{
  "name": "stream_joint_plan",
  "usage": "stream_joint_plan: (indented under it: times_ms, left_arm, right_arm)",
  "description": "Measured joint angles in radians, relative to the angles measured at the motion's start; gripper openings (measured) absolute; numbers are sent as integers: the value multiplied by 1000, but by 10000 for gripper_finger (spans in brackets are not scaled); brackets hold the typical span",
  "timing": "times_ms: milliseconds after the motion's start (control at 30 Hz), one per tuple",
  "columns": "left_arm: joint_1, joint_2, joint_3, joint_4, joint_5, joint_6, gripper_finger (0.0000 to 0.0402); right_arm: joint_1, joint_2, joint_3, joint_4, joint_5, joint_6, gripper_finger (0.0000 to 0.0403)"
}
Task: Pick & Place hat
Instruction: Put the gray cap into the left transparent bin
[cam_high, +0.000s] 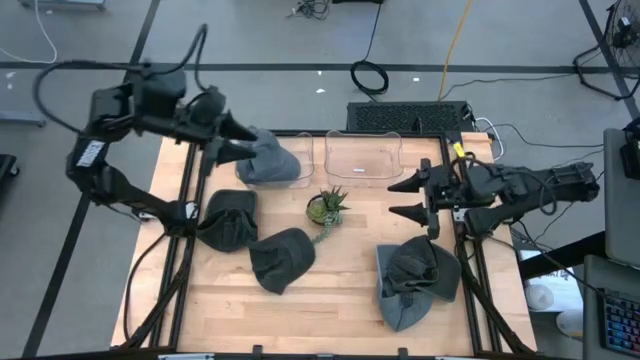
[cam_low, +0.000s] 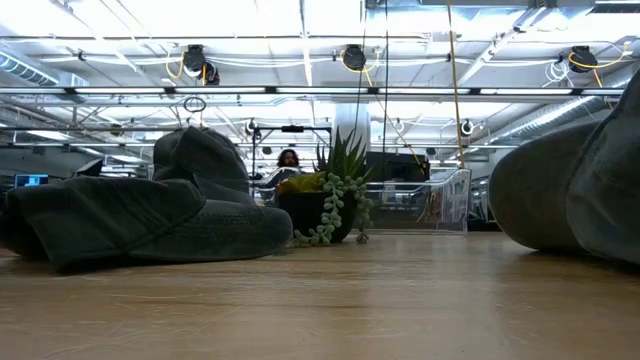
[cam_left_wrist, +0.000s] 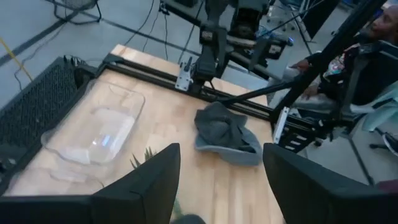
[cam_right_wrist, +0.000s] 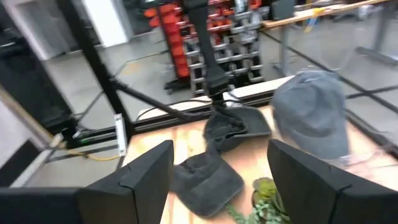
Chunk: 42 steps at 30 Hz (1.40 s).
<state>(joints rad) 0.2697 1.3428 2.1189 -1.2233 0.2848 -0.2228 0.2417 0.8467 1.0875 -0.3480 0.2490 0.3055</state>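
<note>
On the wooden table (cam_high: 340, 290), the left gripper (cam_high: 243, 140) hangs above the far left part with its fingers (cam_left_wrist: 149, 180) apart and nothing between them. Just beside its tips a grey hat (cam_high: 268, 160) sits in a clear tray (cam_high: 306, 160) at the far edge. Nearer the front on the left lie two dark hats, one (cam_high: 228, 218) by the left rail and another (cam_high: 282, 260) just beside it toward the middle. A small potted plant (cam_high: 327, 207) stands near the centre. A second clear tray (cam_high: 364, 157) sits beside the first, holding nothing. On the right, a dark hat (cam_high: 417, 280) lies on top of a blue-grey one near the front edge. The right gripper (cam_high: 405, 198) hovers above the table's right part, between the plant and the right rail, its fingers (cam_right_wrist: 311, 180) partly open and gripping nothing.
</note>
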Motion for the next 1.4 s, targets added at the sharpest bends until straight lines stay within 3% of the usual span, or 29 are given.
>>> stream_joint_plan:
  times_ms: [233,400,700,967,1400]
  left_arm:
    - [-60,-49,0,-34,-58,-79,239]
    - [-99,-59,0,-37,-59,-101,239]
    - [-188,-69,0,-131,-58,-122,239]
    - [-256,-69,0,-193,-51,-139,239]
    - [-306,-68,0,-188,-51,-174,239]
  right_arm:
    - [146,118,194,-160,250,98,247]
    - [199,246,349,-319,304,230,247]
    - [299,461,545,-470,299,385,245]
    - [389,536,614,-474,292,623,244]
    - [414,613,614,-697,28,1187,244]
